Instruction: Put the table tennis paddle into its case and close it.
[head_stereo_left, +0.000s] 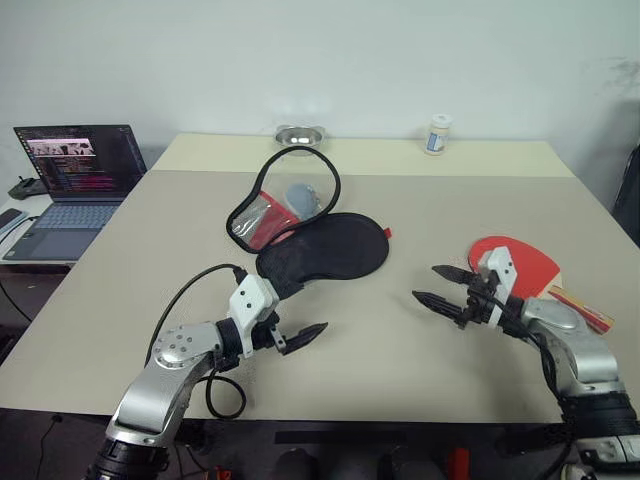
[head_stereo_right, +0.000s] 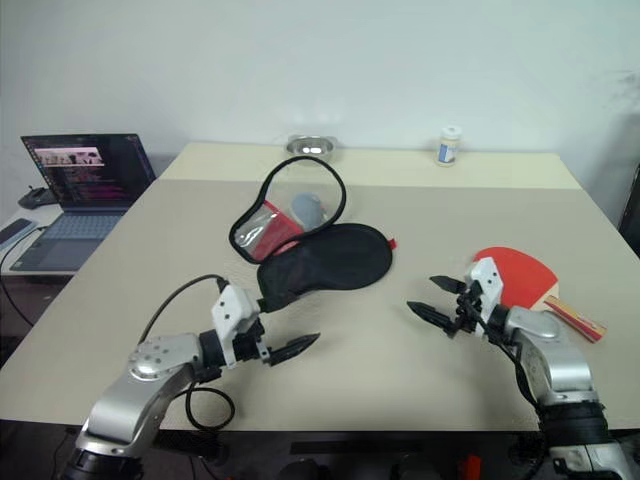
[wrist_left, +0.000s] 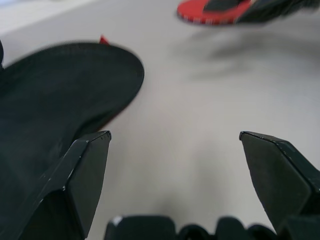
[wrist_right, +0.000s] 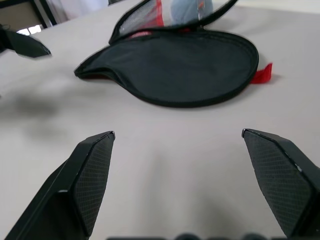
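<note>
— Nearest the front edge of the table, what are the two claws doing?

— Both hang just over the bare top with nothing in them. Left gripper sits toward the front left, its black fingers spread wide, close beside the narrow handle end of the case but not touching it. Right gripper is toward the front right, fingers spread just as wide, pointing in toward the middle.

— Where is the table tennis paddle?

— The table tennis paddle lies flat near the right edge, red face up, with its wooden handle pointing toward the front right corner. The right wrist hovers above it; I cannot tell whether they touch.

— And the case?

— Around the middle of the table, unzipped. Its black fabric half lies flat, while the clear front flap stands up behind it, showing a red panel and a small grey ball through it.

— So which step is this?

— The very start, I judge: paddle not yet picked up, case already open. The next move calls for the right gripper to draw back and take the paddle, probably by the handle, while the left steadies the case.

— Anything else?

— A steel bowl and a small white bottle stand along the far edge; an open laptop sits off the left side.
</note>
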